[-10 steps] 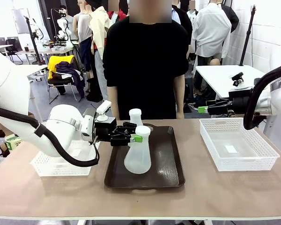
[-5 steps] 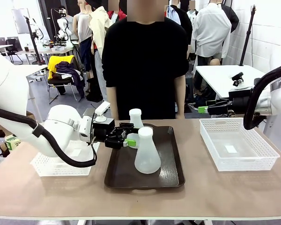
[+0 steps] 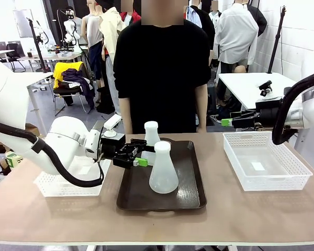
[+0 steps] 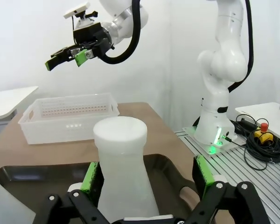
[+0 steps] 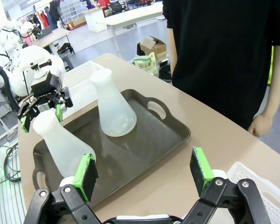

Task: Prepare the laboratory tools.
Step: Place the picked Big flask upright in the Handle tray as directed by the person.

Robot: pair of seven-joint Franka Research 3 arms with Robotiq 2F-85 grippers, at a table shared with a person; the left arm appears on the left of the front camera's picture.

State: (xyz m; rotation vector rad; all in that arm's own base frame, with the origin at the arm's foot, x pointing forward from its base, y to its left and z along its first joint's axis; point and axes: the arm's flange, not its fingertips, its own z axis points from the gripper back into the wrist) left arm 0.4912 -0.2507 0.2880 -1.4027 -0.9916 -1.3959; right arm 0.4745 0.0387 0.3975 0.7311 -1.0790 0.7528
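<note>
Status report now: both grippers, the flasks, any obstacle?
Left gripper open, beside near frosted-white conical flask. Right gripper open, above table. Second flask upright on dark brown tray. No obstacle.

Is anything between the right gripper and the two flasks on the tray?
Nothing visible. The right gripper hangs open above the table edge, and both flasks stand upright on the dark tray beyond it. The left gripper sits beside the nearer flask's far side.
</note>
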